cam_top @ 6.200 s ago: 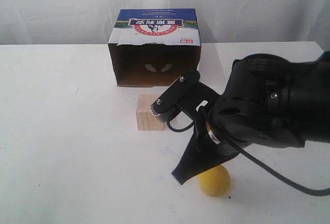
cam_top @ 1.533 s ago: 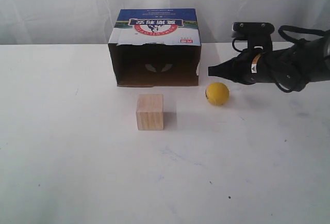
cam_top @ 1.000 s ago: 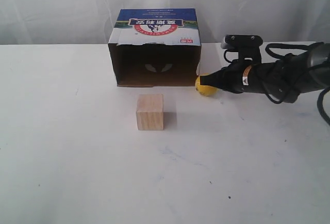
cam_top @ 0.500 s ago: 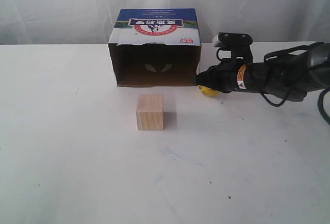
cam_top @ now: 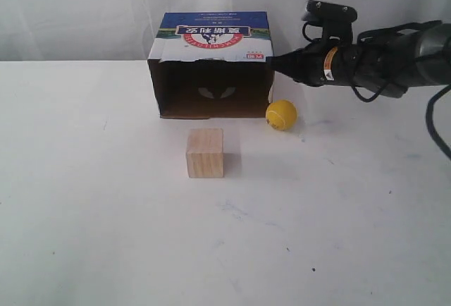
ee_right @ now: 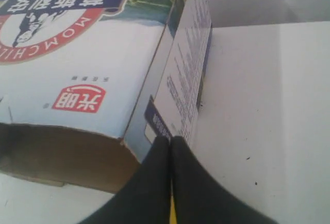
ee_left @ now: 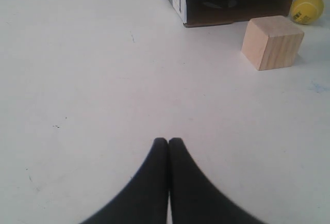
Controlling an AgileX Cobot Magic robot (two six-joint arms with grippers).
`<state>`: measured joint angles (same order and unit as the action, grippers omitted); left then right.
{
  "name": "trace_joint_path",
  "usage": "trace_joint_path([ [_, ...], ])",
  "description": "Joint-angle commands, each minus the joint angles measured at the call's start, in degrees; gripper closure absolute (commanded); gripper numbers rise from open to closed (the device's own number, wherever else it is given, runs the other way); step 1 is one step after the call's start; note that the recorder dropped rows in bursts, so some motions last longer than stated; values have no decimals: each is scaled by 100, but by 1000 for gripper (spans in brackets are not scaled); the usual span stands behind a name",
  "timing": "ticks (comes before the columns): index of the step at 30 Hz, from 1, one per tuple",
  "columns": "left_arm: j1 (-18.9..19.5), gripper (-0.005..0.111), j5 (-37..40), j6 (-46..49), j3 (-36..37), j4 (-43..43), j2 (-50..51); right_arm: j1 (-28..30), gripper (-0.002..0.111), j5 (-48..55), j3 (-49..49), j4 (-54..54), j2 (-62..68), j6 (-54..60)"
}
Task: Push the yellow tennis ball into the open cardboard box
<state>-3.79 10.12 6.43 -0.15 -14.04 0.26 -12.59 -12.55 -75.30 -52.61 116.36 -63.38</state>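
My right hand [cam_top: 273, 59] hovers off the white surface [cam_top: 106, 214], fingers pressed together.
My arm reaches level, fingertips beside the upper right corner of the open brown cardboard box [cam_top: 211, 34]; the small yellow tennis ball [cam_top: 281, 115] rests below, just outside the box's right wall.

Closed hand [ee_right: 170, 140] by cardboard box [ee_right: 77, 74] corner

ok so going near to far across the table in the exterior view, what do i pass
wooden cube -> yellow tennis ball -> open cardboard box. the right claw is left out: it hangs raised by the box's top corner, so its depth is unclear
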Motion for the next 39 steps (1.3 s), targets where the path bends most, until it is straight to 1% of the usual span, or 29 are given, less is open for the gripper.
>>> trace_joint_path([
  [1,-23,107,17,-3,15,-60,-26,13,108,-5,-66,-136,227,-323],
  [4,-23,107,17,-3,15,-60,-26,2,108,-439,-40,-587,390,-638],
  [6,-23,107,17,-3,15,-60,-26,2,108,-577,-40,-701,447,-796],
  [15,-23,107,17,-3,15,-60,-26,2,108,-327,-40,-1029,472,-824],
  [19,-23,107,17,-3,15,-60,-26,2,108,-384,-40,-1675,496,-1586],
  [24,-23,107,17,-3,15,-60,-26,2,108,-919,-40,-2707,496,-2420],
  [33,-23,107,17,-3,15,-60,-26,2,108,-1721,-40,-3717,420,-3551],
  [36,-23,107,17,-3,15,-60,-26,2,108,-1503,-40,-3728,203,-3615],
  [39,-23,107,17,-3,15,-60,-26,13,108,-653,-51,-3754,17,-4103],
])
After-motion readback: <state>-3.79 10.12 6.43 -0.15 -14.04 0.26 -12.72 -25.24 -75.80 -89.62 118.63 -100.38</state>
